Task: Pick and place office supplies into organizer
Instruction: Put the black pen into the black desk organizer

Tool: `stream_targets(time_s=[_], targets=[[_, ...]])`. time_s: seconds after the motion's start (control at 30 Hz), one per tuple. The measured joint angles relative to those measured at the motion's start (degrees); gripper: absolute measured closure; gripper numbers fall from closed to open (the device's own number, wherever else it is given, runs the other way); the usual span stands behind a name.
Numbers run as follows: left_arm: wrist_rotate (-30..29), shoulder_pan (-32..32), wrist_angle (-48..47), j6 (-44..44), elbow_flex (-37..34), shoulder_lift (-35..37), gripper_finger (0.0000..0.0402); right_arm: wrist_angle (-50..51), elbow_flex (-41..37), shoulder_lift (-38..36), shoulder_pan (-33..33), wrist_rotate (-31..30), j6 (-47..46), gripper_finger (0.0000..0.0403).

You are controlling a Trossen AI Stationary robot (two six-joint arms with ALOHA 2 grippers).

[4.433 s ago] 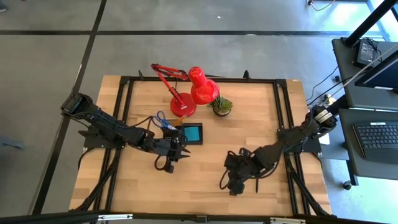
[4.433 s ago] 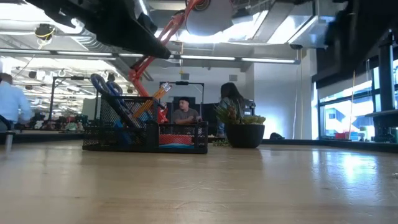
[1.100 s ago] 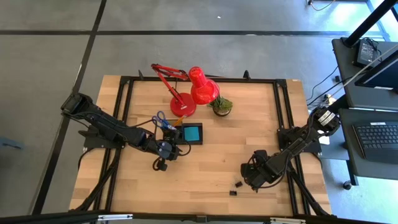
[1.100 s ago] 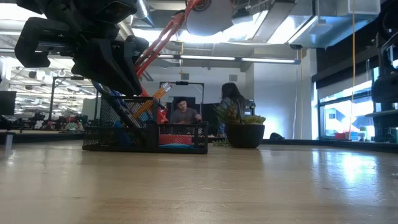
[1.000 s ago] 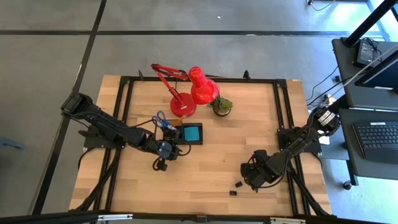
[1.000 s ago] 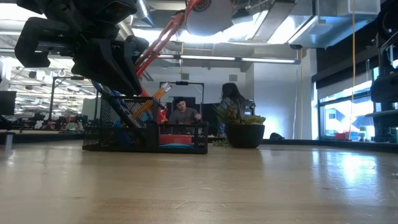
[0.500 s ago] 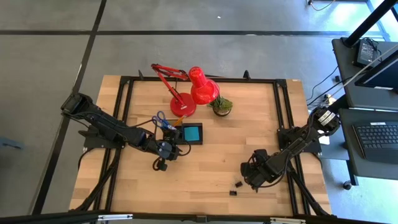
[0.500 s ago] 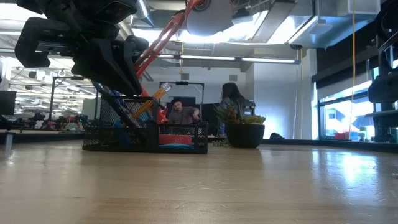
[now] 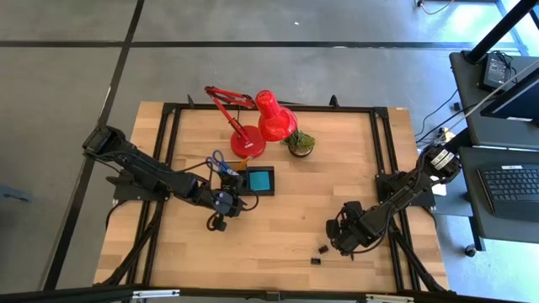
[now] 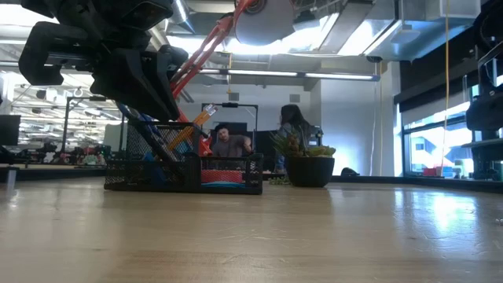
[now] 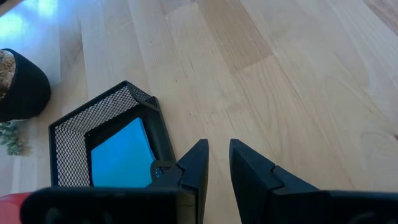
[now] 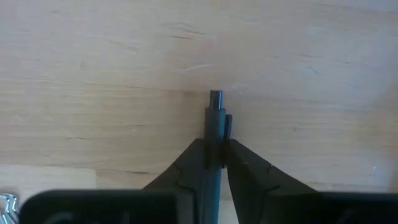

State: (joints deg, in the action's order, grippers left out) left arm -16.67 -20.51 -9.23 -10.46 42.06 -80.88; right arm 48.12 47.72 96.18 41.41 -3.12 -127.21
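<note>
The black mesh organizer (image 9: 253,181) stands mid-table with a blue note pad (image 9: 262,179) in its square tray and blue-handled scissors (image 9: 221,162) in its taller slots. My left gripper (image 11: 219,152) hovers just near of the organizer (image 11: 99,124), its fingers a narrow gap apart with nothing between them. My right gripper (image 12: 216,146) is low over the table's near right part (image 9: 338,239), shut on a black pen (image 12: 215,115). Two black binder clips (image 9: 322,249) (image 9: 315,260) lie on the wood just beside it. My right gripper pinches the black pen's barrel (image 12: 214,134) between its two fingers, which lie on its two long sides. The pen lies level, crosswise to the fingers, and its end with the clip (image 12: 216,98) sticks out to one side. Whether it rests on the wood, I cannot tell.
A red desk lamp (image 9: 253,126) and a small potted plant (image 9: 300,143) stand at the far side behind the organizer. Bare wood lies between the two arms and along the near edge. People sit in the room beyond the table (image 10: 228,141).
</note>
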Motion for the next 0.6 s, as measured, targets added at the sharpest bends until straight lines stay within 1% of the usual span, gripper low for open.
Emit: stream_targets(time_s=[0.23,0.37,0.47,0.53,0.6], targets=[[0.0,0.0,0.0,0.0,0.0,0.0,0.0343,0.04,0.05,0.0,0.02,0.07,0.7,0.0344],[0.0,0.02,0.0,0.07,0.0,0.0,0.0343,2.44,2.2,0.39,0.02,-0.01,1.94,0.0345],[0.0,0.0,0.04,0.22,0.0,0.0,0.0343,6.94,4.44,0.62,0.04,-1.87,3.34,0.0346],[0.0,0.02,0.38,0.24,-0.02,0.0,0.0343,6.72,6.95,0.35,0.04,-4.26,4.23,0.0346],[0.0,0.02,0.84,0.3,-0.02,0.0,0.0343,9.89,9.03,0.37,0.04,-6.67,4.99,0.0346]])
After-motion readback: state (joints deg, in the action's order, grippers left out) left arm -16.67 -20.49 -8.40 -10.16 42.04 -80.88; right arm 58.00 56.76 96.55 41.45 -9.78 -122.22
